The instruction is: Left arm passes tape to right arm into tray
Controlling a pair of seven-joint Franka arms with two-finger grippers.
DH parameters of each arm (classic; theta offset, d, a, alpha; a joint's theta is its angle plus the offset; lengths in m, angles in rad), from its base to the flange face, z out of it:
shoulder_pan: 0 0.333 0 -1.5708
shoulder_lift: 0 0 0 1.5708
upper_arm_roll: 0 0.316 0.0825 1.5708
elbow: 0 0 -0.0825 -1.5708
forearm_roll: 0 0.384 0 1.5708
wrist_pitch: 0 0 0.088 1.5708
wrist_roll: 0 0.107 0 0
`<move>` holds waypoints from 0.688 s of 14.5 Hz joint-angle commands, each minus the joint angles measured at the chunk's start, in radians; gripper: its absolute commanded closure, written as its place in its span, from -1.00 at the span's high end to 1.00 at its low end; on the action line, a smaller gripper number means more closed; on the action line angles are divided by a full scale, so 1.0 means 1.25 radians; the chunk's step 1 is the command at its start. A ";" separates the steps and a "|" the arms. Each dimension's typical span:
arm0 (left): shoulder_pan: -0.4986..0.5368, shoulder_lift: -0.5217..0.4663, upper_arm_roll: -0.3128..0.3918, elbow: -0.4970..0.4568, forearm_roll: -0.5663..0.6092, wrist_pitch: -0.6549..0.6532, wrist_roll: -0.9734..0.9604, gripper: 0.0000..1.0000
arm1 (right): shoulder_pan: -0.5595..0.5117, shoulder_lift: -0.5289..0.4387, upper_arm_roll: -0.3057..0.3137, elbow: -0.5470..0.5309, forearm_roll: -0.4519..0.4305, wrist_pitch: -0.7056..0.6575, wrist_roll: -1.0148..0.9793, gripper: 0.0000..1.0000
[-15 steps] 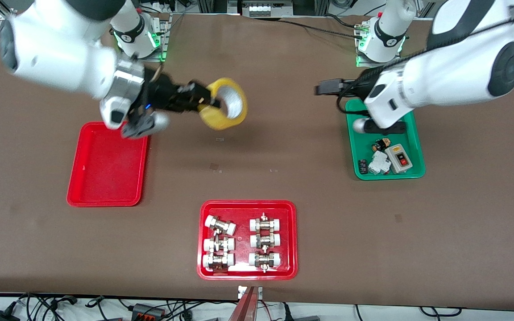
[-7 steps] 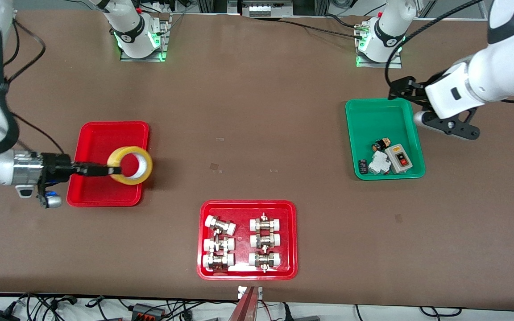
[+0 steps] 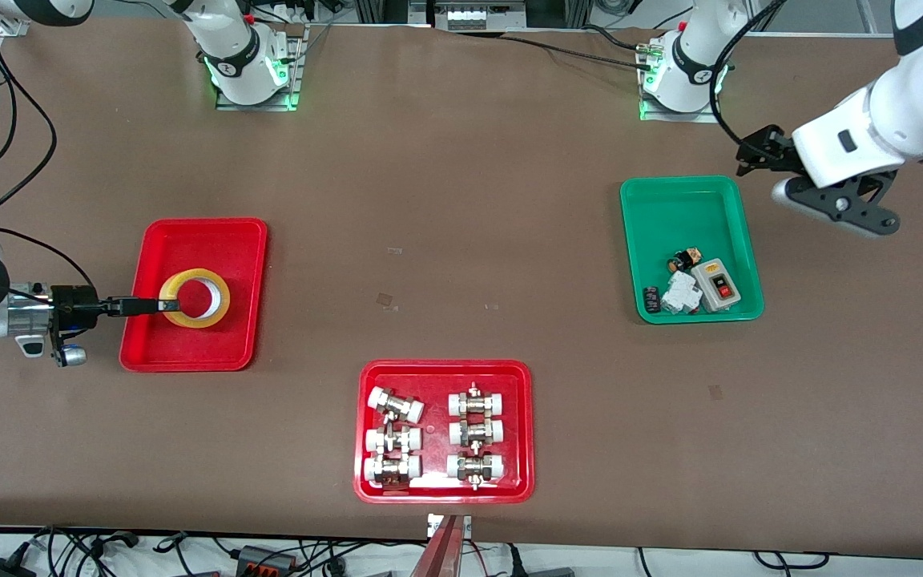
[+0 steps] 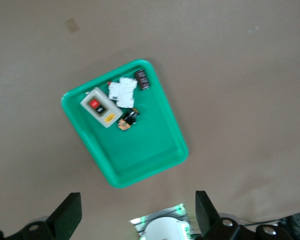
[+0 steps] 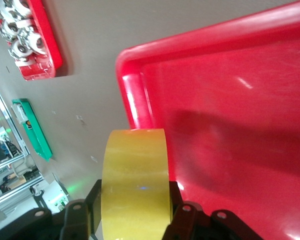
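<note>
**Tape held low over the red tray by the right gripper**

Front view: the right gripper [image 3: 163, 305] reaches in from the right arm's end of the table, its fingers clamped on the wall of the tape [image 3: 195, 298]. The roll sits within the outline of the tray [image 3: 233, 240], low over its floor — whether it touches cannot be told. Nearer the front camera lies a second red tray [image 3: 444, 369] of white-capped fittings [image 3: 395, 405]. Toward the left arm's end is the green tray [image 3: 670, 208] with small parts [image 3: 715, 284] in it. The left gripper [image 3: 752, 151] waits in the air just beside that tray's corner, over bare table.

Left wrist view: the left gripper's two fingers [image 4: 65, 216] stand wide apart with nothing between them, high over the green tray [image 4: 155, 160].

Right wrist view: the yellow roll [image 5: 135, 180] is gripped edge-on between the dark fingers [image 5: 182, 217] — just above the tray's [image 5: 230, 125] glossy floor near a rounded corner.
</note>
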 commanded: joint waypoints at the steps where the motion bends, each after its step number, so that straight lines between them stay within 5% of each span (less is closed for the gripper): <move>1: 0.071 -0.072 -0.029 -0.092 0.020 0.049 0.093 1.00 | -0.027 0.011 0.019 -0.021 -0.005 -0.021 -0.029 -0.43; 6: 0.144 -0.067 -0.109 -0.057 0.080 0.068 0.126 1.00 | -0.039 0.020 0.019 -0.057 -0.005 -0.014 -0.077 -0.37; 7: 0.145 -0.065 -0.107 -0.054 0.080 0.075 0.095 1.00 | -0.039 0.027 0.019 -0.057 -0.003 -0.012 -0.081 -0.11; 8: 0.145 -0.064 -0.100 -0.048 0.081 0.076 0.069 1.00 | -0.039 0.031 0.019 -0.057 0.000 -0.010 -0.079 0.82; 10: 0.142 -0.067 -0.099 0.008 0.076 0.119 0.052 1.00 | -0.039 0.031 0.019 -0.056 -0.002 -0.018 -0.082 1.00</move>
